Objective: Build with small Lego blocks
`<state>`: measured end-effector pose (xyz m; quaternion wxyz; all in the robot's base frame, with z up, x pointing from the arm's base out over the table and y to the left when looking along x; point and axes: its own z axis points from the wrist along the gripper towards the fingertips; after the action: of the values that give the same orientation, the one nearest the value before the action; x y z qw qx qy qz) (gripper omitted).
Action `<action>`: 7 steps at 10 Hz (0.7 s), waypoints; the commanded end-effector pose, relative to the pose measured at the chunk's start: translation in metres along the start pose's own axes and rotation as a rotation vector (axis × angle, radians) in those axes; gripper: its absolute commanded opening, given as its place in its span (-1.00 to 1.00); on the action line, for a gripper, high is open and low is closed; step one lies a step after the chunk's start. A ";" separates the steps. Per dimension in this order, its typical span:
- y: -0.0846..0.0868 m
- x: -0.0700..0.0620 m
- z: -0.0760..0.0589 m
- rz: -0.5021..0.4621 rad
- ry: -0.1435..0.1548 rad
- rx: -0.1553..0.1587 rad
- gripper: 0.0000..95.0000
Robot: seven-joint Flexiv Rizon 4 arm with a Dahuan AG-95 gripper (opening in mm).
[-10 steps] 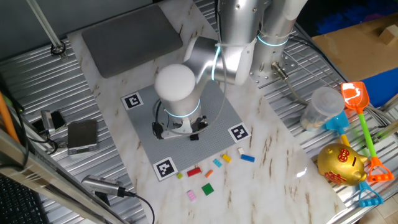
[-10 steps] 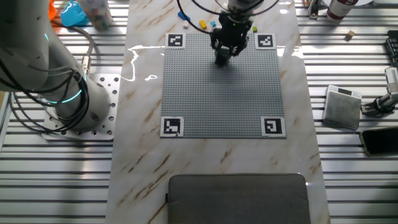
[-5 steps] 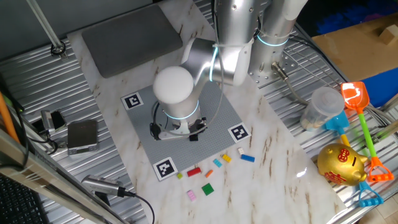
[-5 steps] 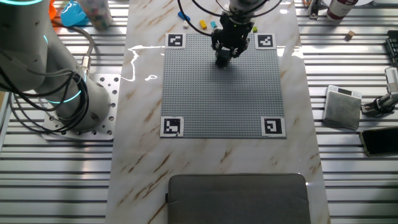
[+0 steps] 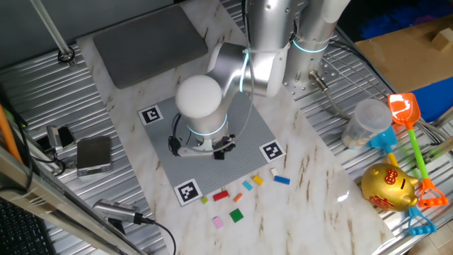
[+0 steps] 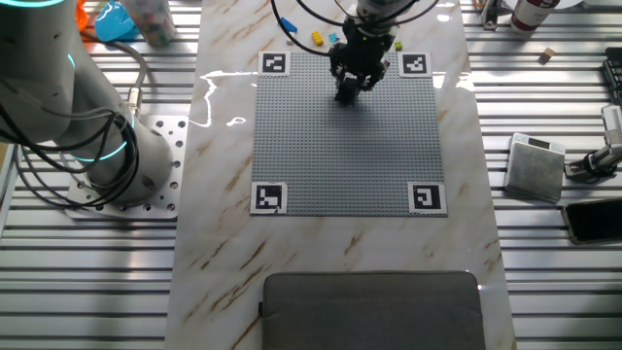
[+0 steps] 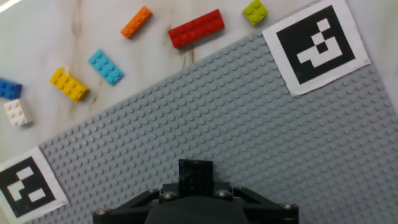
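A small black block [image 7: 196,176], gripped at the tip of the claw [image 7: 196,186], low over the grey studded plate [image 7: 261,124] near its far edge. Claw closed down tight on that block, as far as the hand view shows. Hard to tell whether the block is already pressed onto the studs or just above them.

Nothing else built on the plate yet. No other bricks stuck on it in any view. So only the very start of the job: maybe the first brick going down, and all the rest left to do.

Other small blocks lying loose on the marble worktop [image 5: 311,184], just past the plate's edge. From the hand view: a long red block [image 7: 196,28], an orange block [image 7: 136,22], a lime green block [image 7: 255,11], a light blue block [image 7: 105,66], a yellow block [image 7: 69,84], a white block [image 7: 15,112], and a dark blue block [image 7: 9,89] cut off at the side. A little further out, a green block [image 5: 236,215] and a pink block [image 5: 219,222].

Black-and-white marker squares [image 7: 315,43] at the plate's corners.

Off to the side, a golden piggy bank [image 5: 388,187] and a toy spade [image 5: 405,117], not part of the building.
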<state>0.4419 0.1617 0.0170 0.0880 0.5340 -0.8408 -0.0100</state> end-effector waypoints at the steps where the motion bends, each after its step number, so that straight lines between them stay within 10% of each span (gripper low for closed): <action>1: -0.014 0.012 -0.004 -0.172 0.000 -0.008 -1.00; 7: -0.053 0.030 0.005 -0.414 0.001 0.022 -1.00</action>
<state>0.4704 0.1175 0.0128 0.0807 0.6718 -0.7361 -0.0190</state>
